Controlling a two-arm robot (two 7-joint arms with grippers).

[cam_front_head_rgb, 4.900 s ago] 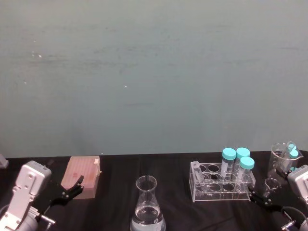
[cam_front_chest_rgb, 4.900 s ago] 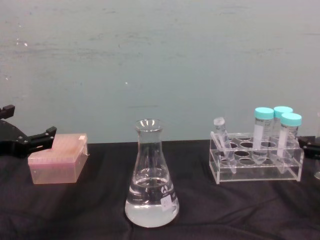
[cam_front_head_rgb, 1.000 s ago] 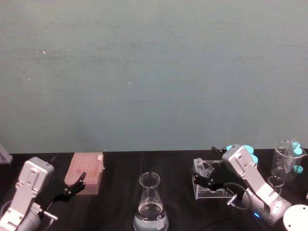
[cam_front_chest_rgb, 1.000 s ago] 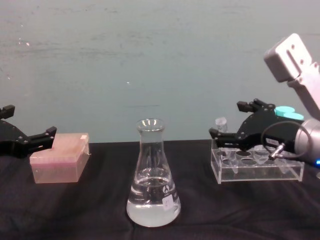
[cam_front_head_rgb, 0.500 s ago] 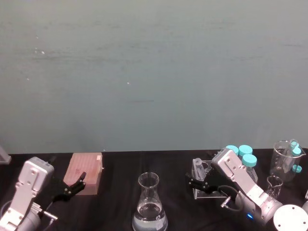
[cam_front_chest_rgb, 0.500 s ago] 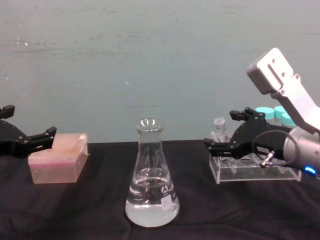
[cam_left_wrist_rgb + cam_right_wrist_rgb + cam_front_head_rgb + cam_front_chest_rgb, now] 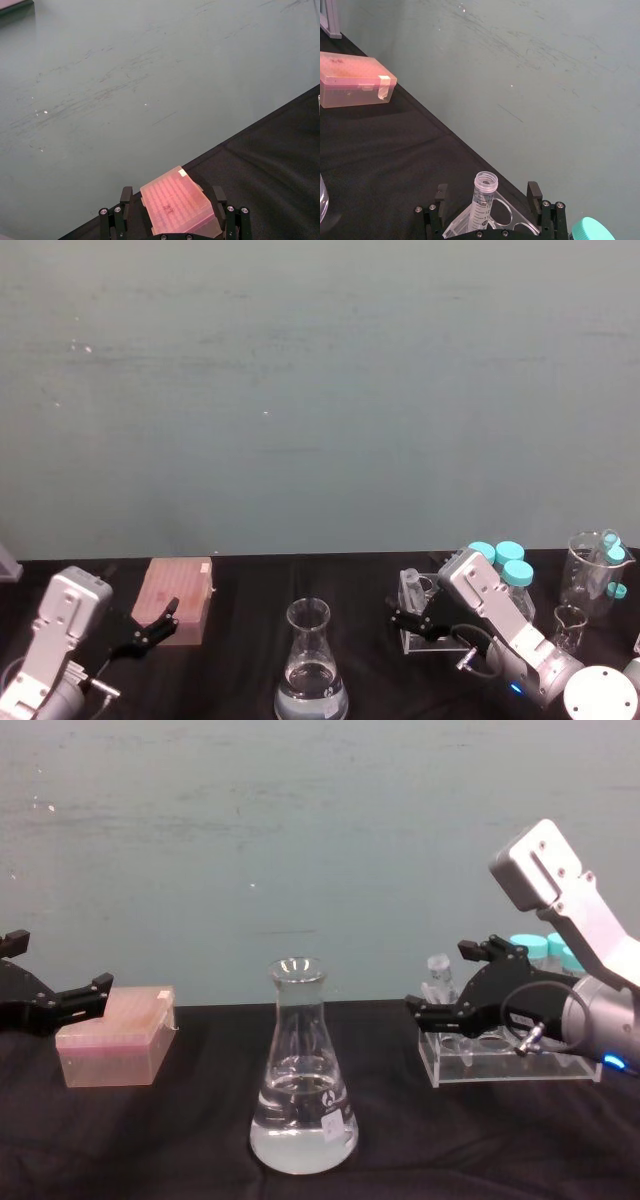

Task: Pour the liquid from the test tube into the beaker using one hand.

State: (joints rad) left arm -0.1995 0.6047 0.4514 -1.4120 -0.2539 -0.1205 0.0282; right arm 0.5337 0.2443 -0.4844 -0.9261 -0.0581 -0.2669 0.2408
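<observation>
The test tube point(image 7: 438, 978) leans in the left end of a clear rack point(image 7: 510, 1065), its open rim up; any liquid in it is too faint to see. My right gripper point(image 7: 446, 982) is open, one finger on each side of the tube's upper part and not touching it. In the right wrist view the tube point(image 7: 482, 200) rises between the two spread fingers point(image 7: 440, 192). The beaker point(image 7: 303, 1090), a conical flask with clear liquid in its base, stands left of the rack at the table's middle front. My left gripper point(image 7: 150, 630) rests open beside a pink box.
A pink lidded box point(image 7: 115, 1040) sits at the left, just ahead of the left gripper point(image 7: 172, 196). Cyan-capped tubes point(image 7: 505, 565) stand in the rack's right end. At the far right stands a glass beaker point(image 7: 590, 575) holding more capped tubes. Black cloth covers the table.
The right arm came in from the right edge and moved left along the rack until its open fingers flank the test tube. It has barely shifted over the last half second. The left arm stayed still.
</observation>
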